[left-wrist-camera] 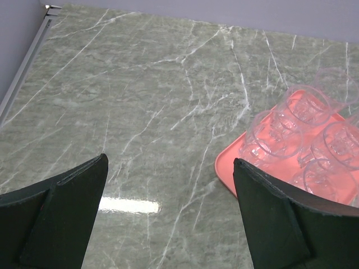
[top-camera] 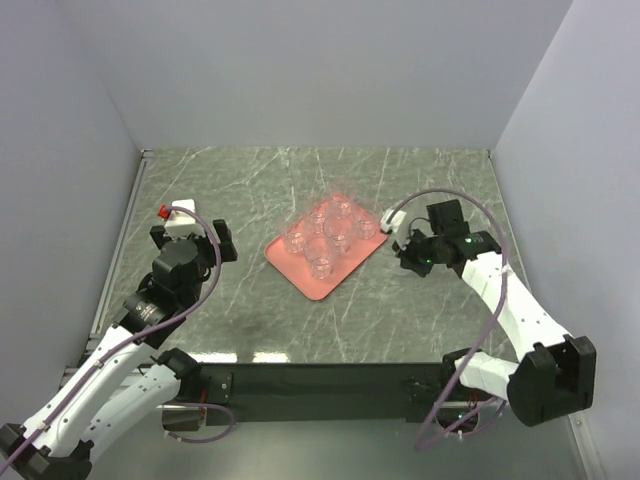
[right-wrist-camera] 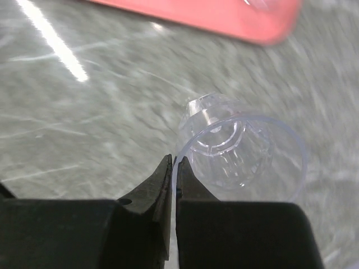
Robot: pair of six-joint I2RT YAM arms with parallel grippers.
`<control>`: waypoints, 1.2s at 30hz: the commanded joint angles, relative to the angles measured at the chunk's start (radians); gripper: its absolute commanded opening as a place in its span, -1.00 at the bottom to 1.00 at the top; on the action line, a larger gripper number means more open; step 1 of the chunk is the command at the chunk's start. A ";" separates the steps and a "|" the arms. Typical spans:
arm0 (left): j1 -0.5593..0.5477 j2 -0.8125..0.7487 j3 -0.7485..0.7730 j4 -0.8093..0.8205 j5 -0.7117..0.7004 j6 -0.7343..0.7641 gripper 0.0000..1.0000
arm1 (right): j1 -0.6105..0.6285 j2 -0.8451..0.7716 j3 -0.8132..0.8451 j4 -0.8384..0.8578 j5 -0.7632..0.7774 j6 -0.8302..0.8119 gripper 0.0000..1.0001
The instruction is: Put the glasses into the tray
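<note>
The salmon-pink tray (top-camera: 300,270) lies at the table's middle with several clear glasses (top-camera: 320,255) standing on it. In the left wrist view the tray's corner (left-wrist-camera: 227,168) and glasses (left-wrist-camera: 303,106) show at the right. My right gripper (right-wrist-camera: 175,165) is shut on the rim of one clear glass (right-wrist-camera: 241,148), held just above the table, with the tray's edge (right-wrist-camera: 224,17) beyond it. In the top view this gripper (top-camera: 408,255) is just right of the tray. My left gripper (left-wrist-camera: 168,213) (top-camera: 192,238) is open and empty, left of the tray.
The green marble table (top-camera: 250,190) is walled at the back and both sides. A metal strip (top-camera: 125,230) runs along its left edge. A black bar (top-camera: 320,380) lines the near edge between the arm bases.
</note>
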 commanded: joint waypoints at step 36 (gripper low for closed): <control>0.055 0.056 -0.011 0.047 -0.024 0.019 0.97 | 0.650 0.408 0.371 -0.036 0.197 0.048 -1.00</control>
